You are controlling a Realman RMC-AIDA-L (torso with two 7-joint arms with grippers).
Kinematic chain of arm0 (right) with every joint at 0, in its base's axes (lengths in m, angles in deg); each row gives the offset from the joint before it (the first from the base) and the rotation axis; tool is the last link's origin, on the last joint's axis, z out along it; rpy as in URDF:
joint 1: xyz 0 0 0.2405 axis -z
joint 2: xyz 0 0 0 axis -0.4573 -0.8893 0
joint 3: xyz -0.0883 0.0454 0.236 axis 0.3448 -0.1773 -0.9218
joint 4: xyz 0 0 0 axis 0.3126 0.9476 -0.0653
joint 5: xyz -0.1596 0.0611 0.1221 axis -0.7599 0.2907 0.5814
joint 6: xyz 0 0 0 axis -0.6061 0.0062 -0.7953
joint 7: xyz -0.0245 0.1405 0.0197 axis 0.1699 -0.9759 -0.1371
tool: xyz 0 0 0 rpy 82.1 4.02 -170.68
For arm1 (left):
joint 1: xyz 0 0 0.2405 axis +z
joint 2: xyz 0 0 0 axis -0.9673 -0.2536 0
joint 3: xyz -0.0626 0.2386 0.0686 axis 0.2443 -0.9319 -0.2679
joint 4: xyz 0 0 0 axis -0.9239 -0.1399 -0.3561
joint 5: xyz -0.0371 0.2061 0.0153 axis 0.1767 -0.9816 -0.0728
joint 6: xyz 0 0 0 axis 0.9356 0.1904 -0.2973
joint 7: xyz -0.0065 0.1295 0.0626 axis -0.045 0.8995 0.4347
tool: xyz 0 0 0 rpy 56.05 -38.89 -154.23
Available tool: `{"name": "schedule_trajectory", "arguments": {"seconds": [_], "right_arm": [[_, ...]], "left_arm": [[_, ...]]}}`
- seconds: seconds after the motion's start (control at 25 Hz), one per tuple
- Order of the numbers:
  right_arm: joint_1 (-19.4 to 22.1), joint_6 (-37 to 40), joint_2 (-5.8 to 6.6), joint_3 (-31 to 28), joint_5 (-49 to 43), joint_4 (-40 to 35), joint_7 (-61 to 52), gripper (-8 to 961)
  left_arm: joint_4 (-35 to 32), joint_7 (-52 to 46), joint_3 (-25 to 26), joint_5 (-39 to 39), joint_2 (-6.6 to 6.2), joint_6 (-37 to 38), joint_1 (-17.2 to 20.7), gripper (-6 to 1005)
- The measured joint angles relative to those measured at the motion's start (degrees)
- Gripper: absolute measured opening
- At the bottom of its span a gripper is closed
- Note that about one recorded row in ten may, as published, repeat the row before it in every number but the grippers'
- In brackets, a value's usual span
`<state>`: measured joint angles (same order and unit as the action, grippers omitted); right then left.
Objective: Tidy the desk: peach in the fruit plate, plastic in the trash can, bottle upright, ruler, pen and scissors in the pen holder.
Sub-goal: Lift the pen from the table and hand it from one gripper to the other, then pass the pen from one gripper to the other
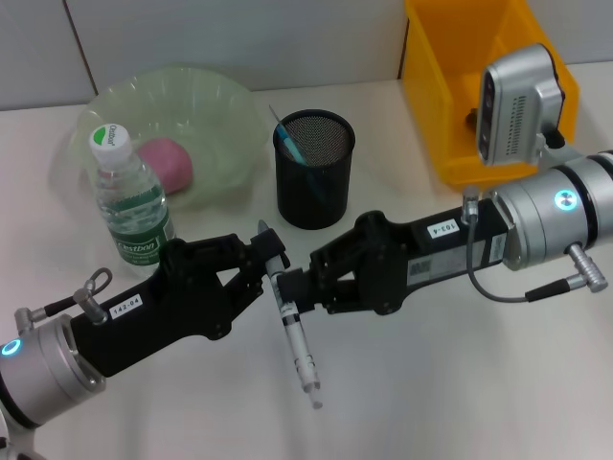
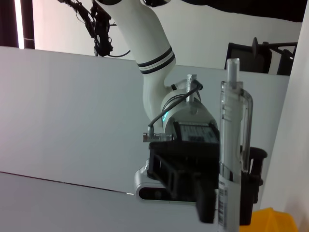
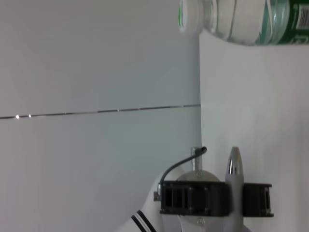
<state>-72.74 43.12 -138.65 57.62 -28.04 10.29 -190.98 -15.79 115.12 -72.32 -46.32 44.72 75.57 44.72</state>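
Pen: the pen (image 1: 292, 331) is hanging above the near middle of the tabletop (image 1: 460, 383), its long axis running near-to-far and tilted, the blunt end nearest, the upper end caught between the two pincers.
Left pincer: the left pincer (image 1: 261, 259) is reaching in from the near left; its fingers are lying against the pen's upper end, gripping it.
Right pincer: the right pincer (image 1: 292, 287) is coming in from the right and is closed around the pen's upper barrel, just below the left one; the left wrist view is showing its black fingers pressed on either side of the clear barrel (image 2: 231, 159).
Key relation: the pen holder (image 1: 314, 168) is standing just beyond the two pincers, slightly right of the pen, already carrying a teal-handled item; the left arm seems to be the one taking the pen for the drop.
Bottle: the bottle (image 1: 129, 206) is standing upright at the left, beside the left arm.
Fruit plate: the fruit plate (image 1: 225, 105) is sitting at the far left with the peach (image 1: 170, 163) in it.
Trash can: the yellow trash can (image 1: 431, 86) is waiting at the far right.
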Motion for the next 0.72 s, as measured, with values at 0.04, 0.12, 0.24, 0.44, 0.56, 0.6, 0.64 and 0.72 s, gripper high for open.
{"name": "schedule_trajectory", "arguments": {"seconds": [0.04, 0.12, 0.24, 0.44, 0.56, 0.6, 0.64, 0.72], "right_arm": [[0.1, -0.1, 0.03, -0.1, 0.1, -0.2, 0.0, 130], [0.2, -0.1, 0.05, -0.1, 0.2, -0.4, -0.2, 145], [0.1, -0.1, 0.03, 0.1, 0.3, -0.5, -0.2, 247], [-0.1, 0.3, 0.01, 0.4, 0.1, -0.5, -0.1, 474], [0.3, 0.7, 0.11, 0.5, -0.3, -0.5, 0.1, 579], [0.5, 0.9, 0.21, 0.5, -0.6, -0.6, 0.1, 580], [0.9, 1.3, 0.32, 0.5, -1.0, -1.0, 0.2, 581], [1.8, 2.2, 0.43, 0.5, -1.4, -2.5, 0.3, 583]], "left_arm": [[0.0, 0.2, 0.0, -0.1, 0.00, 0.0, 0.0, 144], [0.0, 0.5, -0.1, -0.3, 0.00, 0.0, 0.1, 145], [0.0, 0.5, -0.1, -0.3, 0.00, 0.0, 0.1, 145], [0.0, 0.5, 0.0, -0.3, 0.00, 0.0, 0.1, 147], [0.0, 0.2, 0.3, 0.0, 0.00, -0.1, 0.1, 148], [0.0, -0.2, 0.4, 0.1, 0.00, -0.2, 0.0, 148], [0.0, -0.8, 0.5, 0.2, 0.00, -0.2, -0.1, 148], [-0.2, -2.6, 1.0, 0.3, 0.00, -0.4, -0.2, 149]]}}
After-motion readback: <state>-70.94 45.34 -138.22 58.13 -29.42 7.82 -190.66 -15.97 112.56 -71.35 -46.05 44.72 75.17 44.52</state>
